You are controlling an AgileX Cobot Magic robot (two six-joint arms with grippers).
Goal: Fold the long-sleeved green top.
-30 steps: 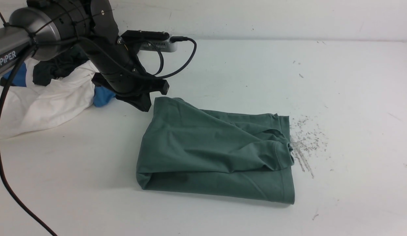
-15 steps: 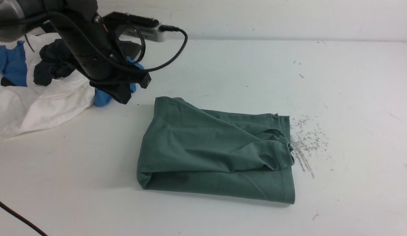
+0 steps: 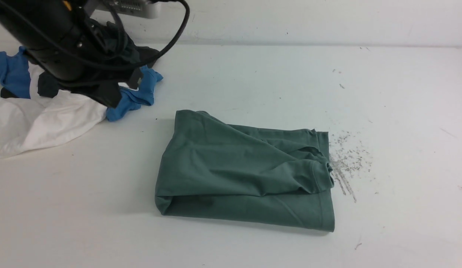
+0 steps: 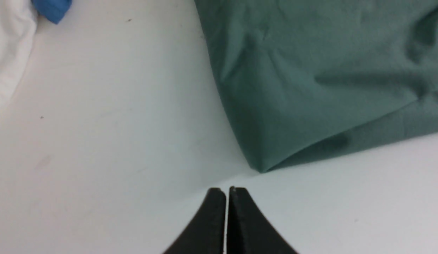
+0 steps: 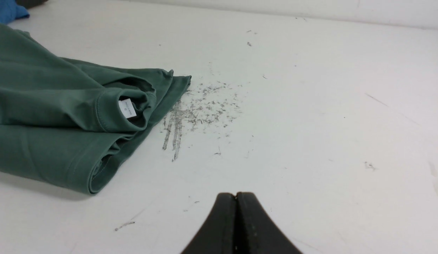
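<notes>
Front view: the muted sage-green knit long-sleeved top (image 3: 246, 171) lies folded into a compact rectangle near the middle of the white table (image 3: 402, 111). Its long axis runs left to right across the robot's front, with the collar end toward the robot's right. The left arm's gripper (image 3: 108, 97) hangs raised at the far left, above a heap of white, bright blue and dark charcoal garments (image 3: 48, 111), well apart from the top. The right arm does not show here.

Left wrist view: the left gripper's fingers (image 4: 215, 211) are pressed together and hold nothing. The folded top's near corner (image 4: 261, 165) lies just ahead of the tips, not touching them.

Right wrist view: the right gripper's fingers (image 5: 249, 218) are likewise closed and empty, over bare table. The top's collar end, with its white tag (image 5: 127, 108), lies ahead of them toward the robot's left, beside a patch of grey scuff marks (image 5: 201, 109).

The fold looks essentially finished. If any tidying is wanted, each arm has its own end within reach, the left one appearing nearer.
</notes>
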